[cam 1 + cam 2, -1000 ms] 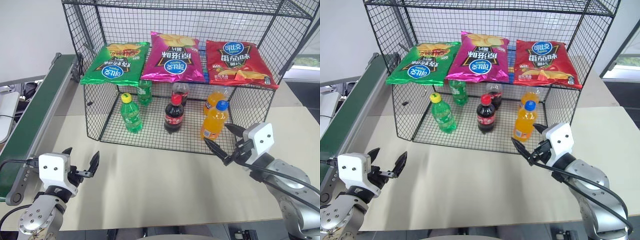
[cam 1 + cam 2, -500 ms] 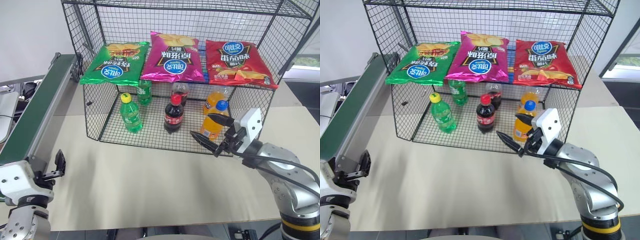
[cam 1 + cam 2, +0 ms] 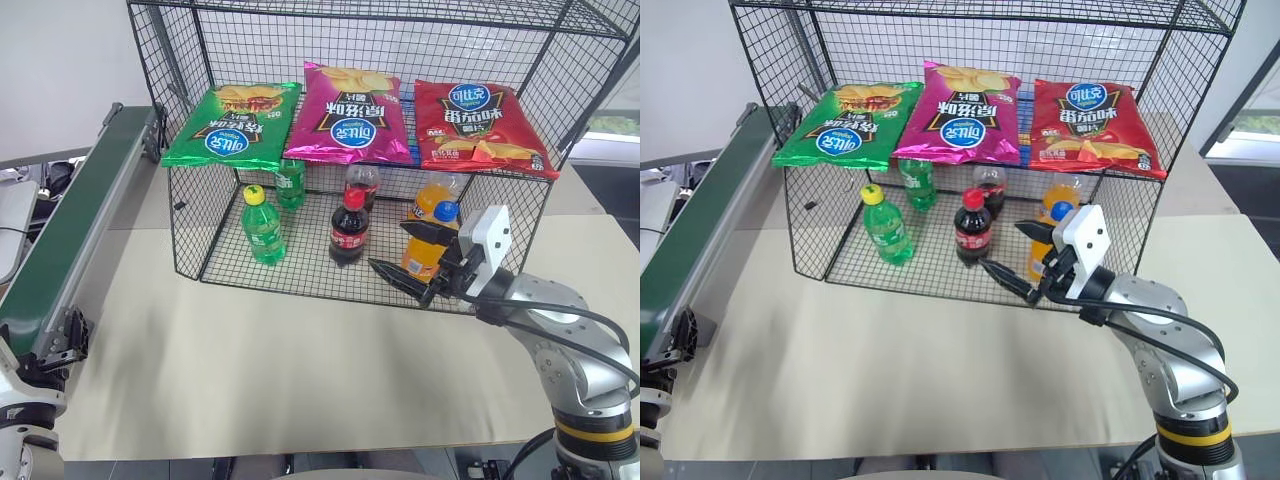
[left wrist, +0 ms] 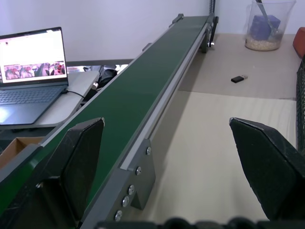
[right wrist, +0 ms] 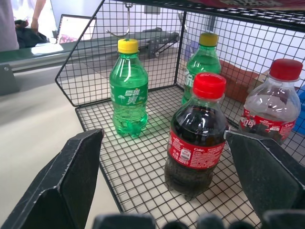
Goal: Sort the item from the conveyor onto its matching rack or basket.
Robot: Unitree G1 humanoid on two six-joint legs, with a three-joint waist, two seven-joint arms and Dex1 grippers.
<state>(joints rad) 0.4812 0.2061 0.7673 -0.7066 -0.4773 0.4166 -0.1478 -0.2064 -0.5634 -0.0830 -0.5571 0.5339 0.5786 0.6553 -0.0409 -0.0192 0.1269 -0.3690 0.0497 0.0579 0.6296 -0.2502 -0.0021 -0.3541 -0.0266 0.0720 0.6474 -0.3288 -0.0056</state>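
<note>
I am keeping my left pincer released and aligning it with the conveyor; my right pincer, likewise released, is hovering beside the wire-mesh cage.

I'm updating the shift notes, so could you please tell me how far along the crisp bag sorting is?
Done, it seems: the green crisp bag lies on the upper shelf of the wire cage, beside the magenta bag. In hand: nothing; the right gripper is open at the cage's front by the cola bottle, and the left gripper is open, facing the conveyor. Left: seemingly nothing, as the visible belt carries no item.
</note>
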